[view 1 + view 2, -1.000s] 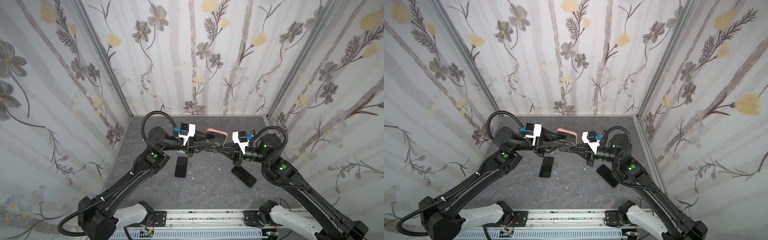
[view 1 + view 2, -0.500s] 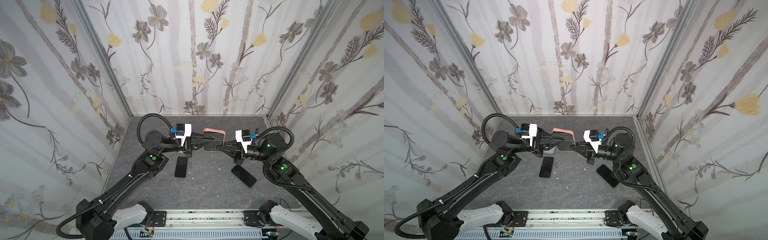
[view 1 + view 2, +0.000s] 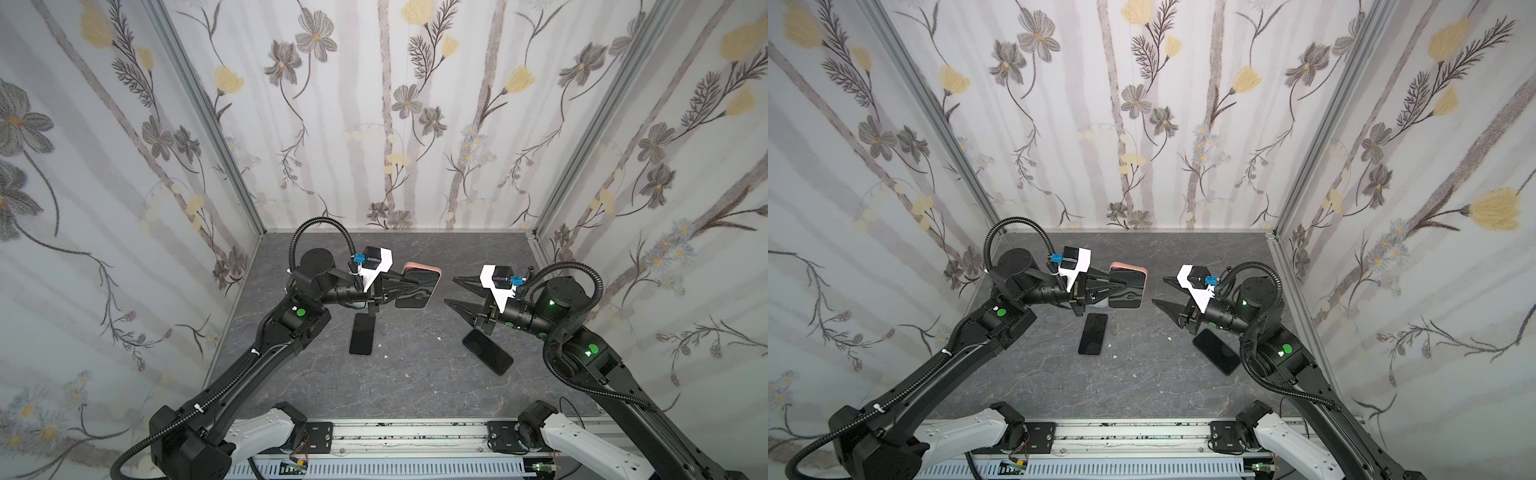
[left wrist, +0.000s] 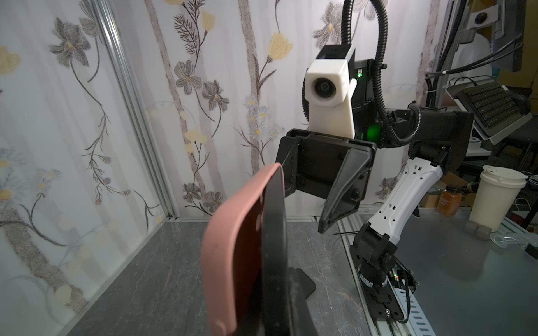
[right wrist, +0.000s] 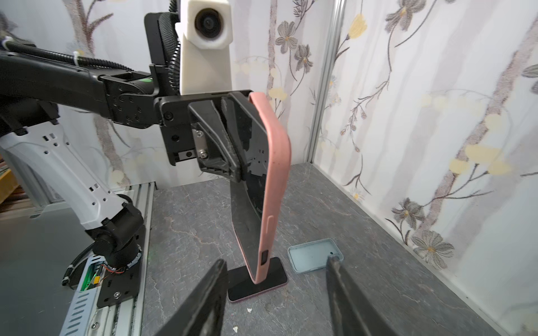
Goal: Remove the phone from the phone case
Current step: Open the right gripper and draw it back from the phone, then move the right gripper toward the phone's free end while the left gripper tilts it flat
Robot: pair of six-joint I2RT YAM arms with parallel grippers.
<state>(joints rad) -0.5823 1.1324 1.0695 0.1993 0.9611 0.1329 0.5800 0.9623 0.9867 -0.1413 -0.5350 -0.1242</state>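
Note:
The phone (image 5: 246,221) is black and sits in a pink phone case (image 3: 419,266) (image 3: 1128,266), held on edge above the floor. My left gripper (image 3: 409,285) (image 3: 1121,286) is shut on one long edge of it, and one of its fingers (image 4: 302,293) lies against the black face. Near that edge the case (image 4: 230,261) (image 5: 276,174) stands away from the phone (image 4: 273,247), showing its dark red inside. My right gripper (image 3: 449,289) (image 3: 1158,290) (image 5: 276,260) is open and empty, a short way to the right of the case.
Two bare black phones lie flat on the grey floor: one under the held case (image 3: 360,338) (image 3: 1093,333), one under my right arm (image 3: 487,351) (image 3: 1217,351). An empty light blue case (image 5: 316,256) lies beyond. Patterned walls close three sides.
My right gripper has opened, let go of the cased phone and drawn back to the right. My left gripper keeps hold of it and has shifted it slightly left.

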